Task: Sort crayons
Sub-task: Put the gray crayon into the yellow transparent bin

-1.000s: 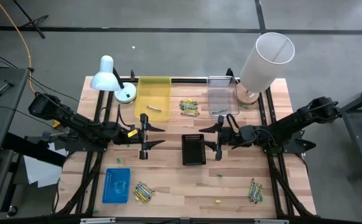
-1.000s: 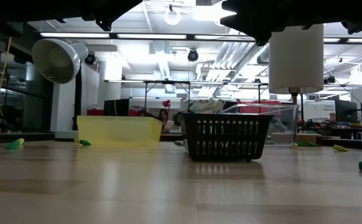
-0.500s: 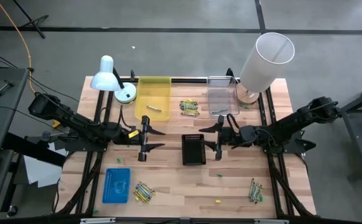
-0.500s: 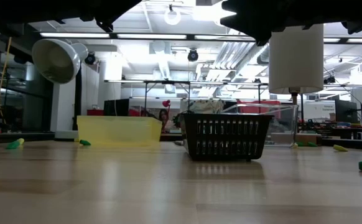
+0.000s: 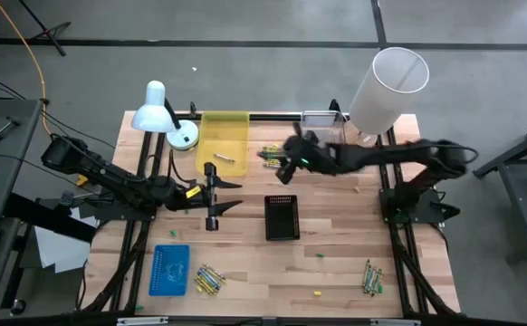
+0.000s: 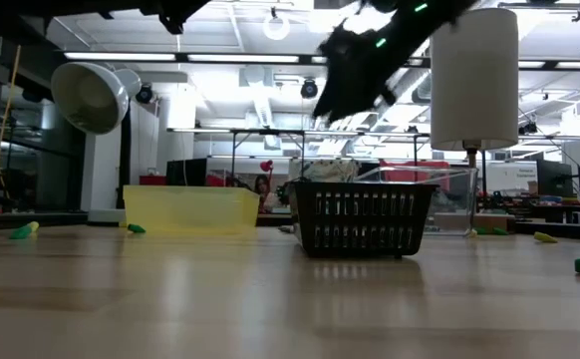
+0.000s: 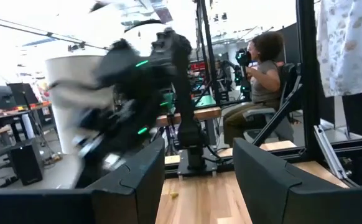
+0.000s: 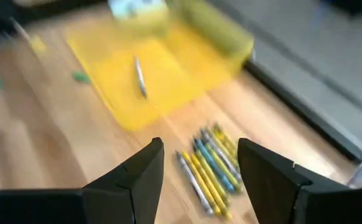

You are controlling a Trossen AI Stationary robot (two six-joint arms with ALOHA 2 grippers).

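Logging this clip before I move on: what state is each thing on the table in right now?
left gripper: open, empty, waiting left of the black basket.
right gripper: open, empty, above the crayon pile.
crayon pile: loose on the table, unsorted.
yellow tray: holds one crayon.
black basket: upright; contents not visible.

No text, label, brand, number or sign can be read anywhere here.

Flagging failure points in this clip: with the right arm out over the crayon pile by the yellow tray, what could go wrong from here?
1. The crayons lie packed side by side, so the open right gripper may catch several or scatter them.
2. The yellow tray sits close beside that pile; a low approach could nudge it.
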